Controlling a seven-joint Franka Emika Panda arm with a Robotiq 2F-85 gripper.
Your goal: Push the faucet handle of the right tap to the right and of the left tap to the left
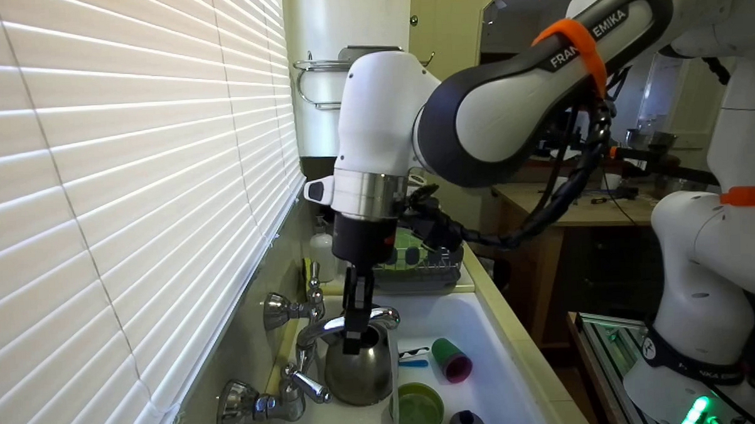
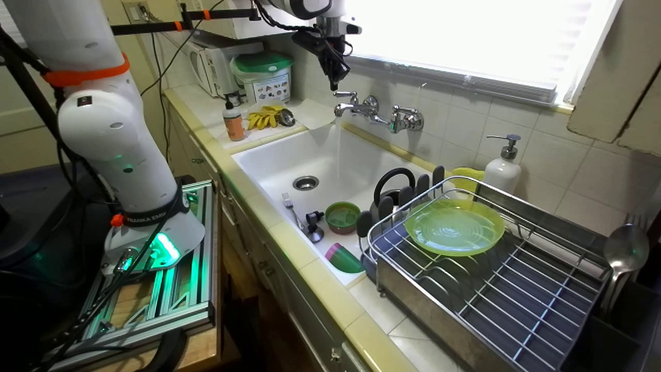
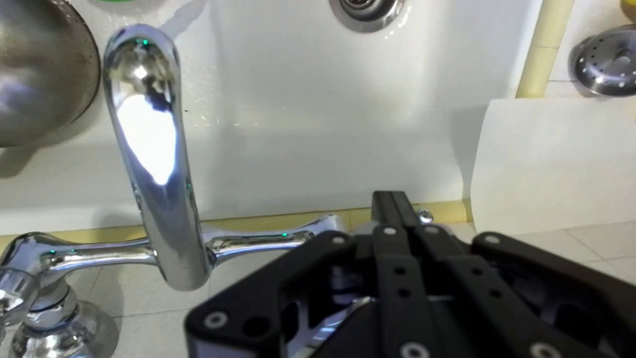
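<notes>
The jaws of my black two-fingered gripper (image 3: 391, 196) are together, nothing between them. Near their tips, but apart, is the short shiny chrome lever handle (image 1: 311, 385) nearest the limp yellow gloves (image 2: 265, 117). Beyond the long curved chrome spout (image 3: 154, 164) is the second chrome lever handle (image 1: 314, 277). I expect slick, hard metal, moderately stiff in turning, so I'd push at the free end rather than pinch.

V. bright window (image 2: 459, 31) w/ soft shadows in sink (image 3: 333, 114)
</notes>
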